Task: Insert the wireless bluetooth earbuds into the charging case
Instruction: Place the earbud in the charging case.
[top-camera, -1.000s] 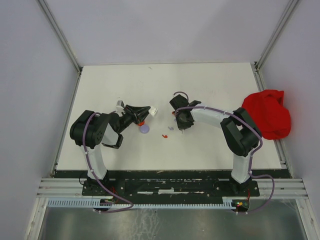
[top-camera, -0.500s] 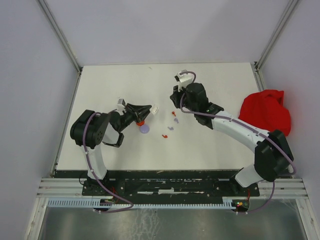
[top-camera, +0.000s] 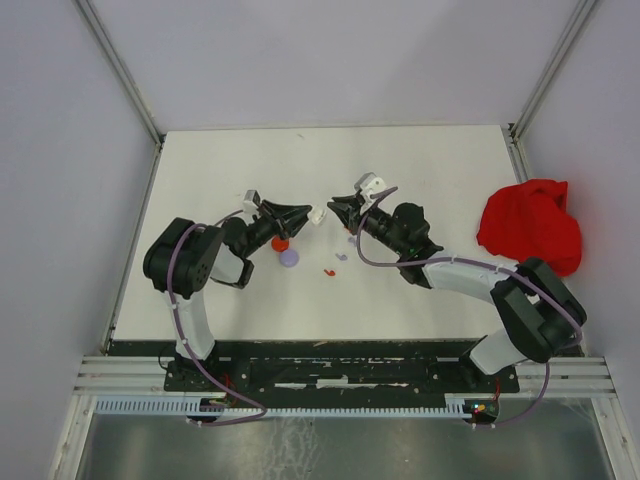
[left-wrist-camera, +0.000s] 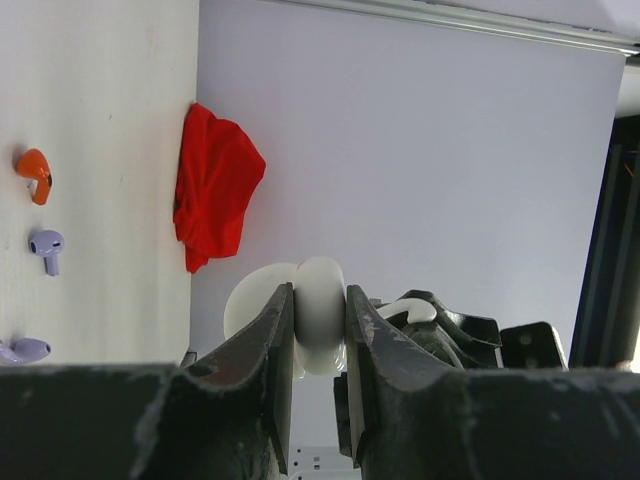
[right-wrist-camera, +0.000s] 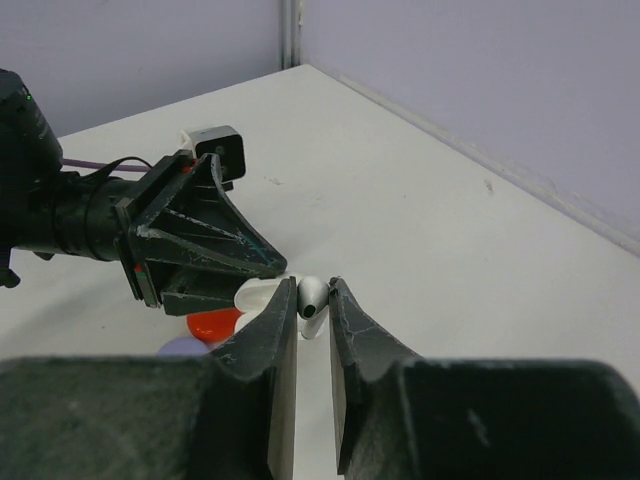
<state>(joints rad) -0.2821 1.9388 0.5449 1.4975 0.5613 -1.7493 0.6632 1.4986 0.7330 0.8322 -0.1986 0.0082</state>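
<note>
White earbud (right-wrist-camera: 312, 294) pinched in nearly shut right gripper (top-camera: 337, 207), mid-air just beside white charging case (left-wrist-camera: 320, 315) clamped in mostly closed left gripper (top-camera: 303, 215) above tabletop (top-camera: 420, 160); risk: stem off-line with socket, jamming on rim or slipping from thin pinch and dropping.

The left wrist view's edge cuts off one purple earbud (left-wrist-camera: 22, 350).

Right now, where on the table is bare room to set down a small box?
Bare: the far half of the table, from the back wall to the left fingers and right fingers; and the near strip in front of the arm bases. Crowded: the middle, with the red disc, purple disc and loose earbuds.
</note>
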